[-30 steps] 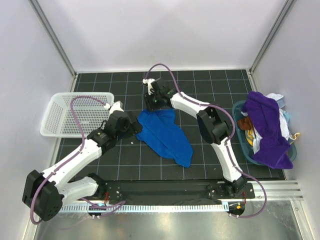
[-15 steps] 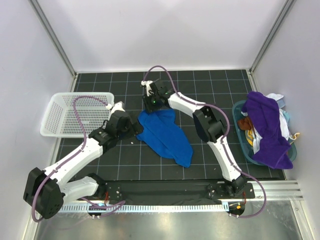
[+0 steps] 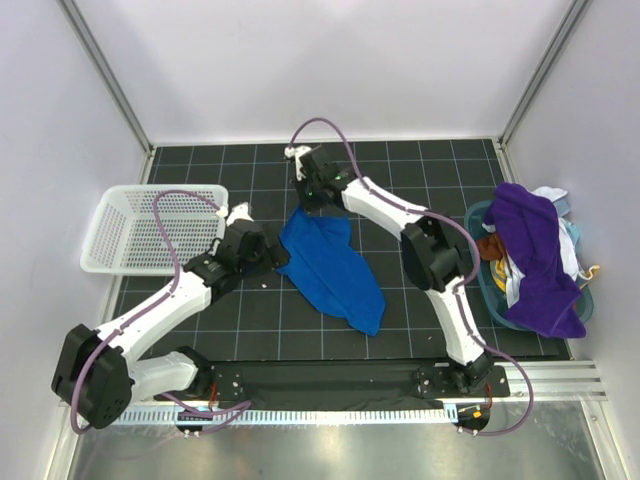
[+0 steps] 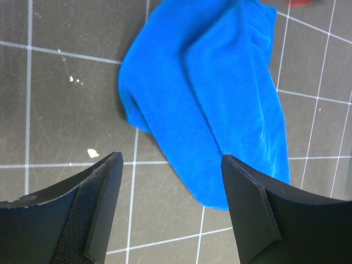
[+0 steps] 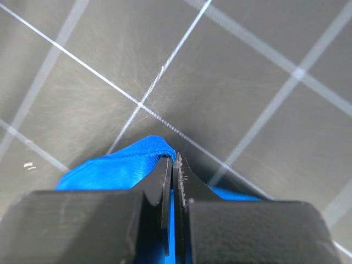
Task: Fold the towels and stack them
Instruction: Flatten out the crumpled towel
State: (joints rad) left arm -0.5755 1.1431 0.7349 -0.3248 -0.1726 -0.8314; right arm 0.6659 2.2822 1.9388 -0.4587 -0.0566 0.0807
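Our right pincer (image 5: 174, 160) grips just a corner of the blue towel (image 5: 113, 168), at its very tips — we fear a lift slips it free.

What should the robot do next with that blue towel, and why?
Probably lower the left fingers onto the near-left edge of the blue towel and close them. The right fingers are pinched shut on its far corner, while the left ones stand open above the rumpled cloth, holding nothing. Two held corners would let it be pulled flat for folding.
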